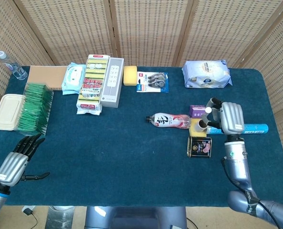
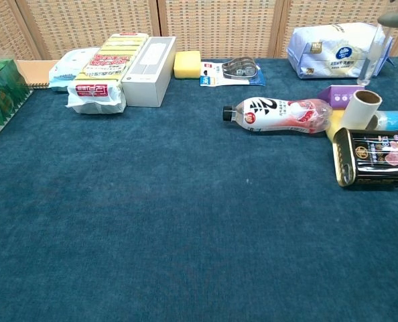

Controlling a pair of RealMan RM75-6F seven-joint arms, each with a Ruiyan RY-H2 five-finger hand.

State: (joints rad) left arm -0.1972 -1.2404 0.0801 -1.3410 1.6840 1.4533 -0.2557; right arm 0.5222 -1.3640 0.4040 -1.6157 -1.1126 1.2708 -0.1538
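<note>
Item: slim clear tube (image 2: pixel 369 55). Location: in the air, above the roll (image 2: pixel 360 109) and purple box (image 2: pixel 338 93), near the can (image 2: pixel 375 157) and bottle (image 2: pixel 279 114). Holder: right hand (image 1: pixel 228 119), fingers curled around its upper end. Left hand (image 1: pixel 15 160): fingers spread, holding nothing, at the table's (image 1: pixel 132 157) near-left edge. Progress, as judged: grasp and lift done; tube not yet set down.

Cloth (image 1: pixel 132 143) seen as deep blue. On it, bottle (image 2: pixel 279 114) marked white with black script, pink toward base. Beside bottle: tin (image 2: pixel 374 157) black with gold rim, roll (image 2: pixel 360 109) cream, box (image 2: pixel 340 93) purple, tube (image 1: pixel 251 129) light blue. Right hand (image 1: pixel 229 119) silver with black fingers; left hand (image 1: pixel 15 160) likewise. Beyond bottle: sponge (image 1: pixel 130 75) yellow, pack (image 1: pixel 206 74) white and blue. Screen (image 1: pixel 146 28) tan, perforated.
</note>
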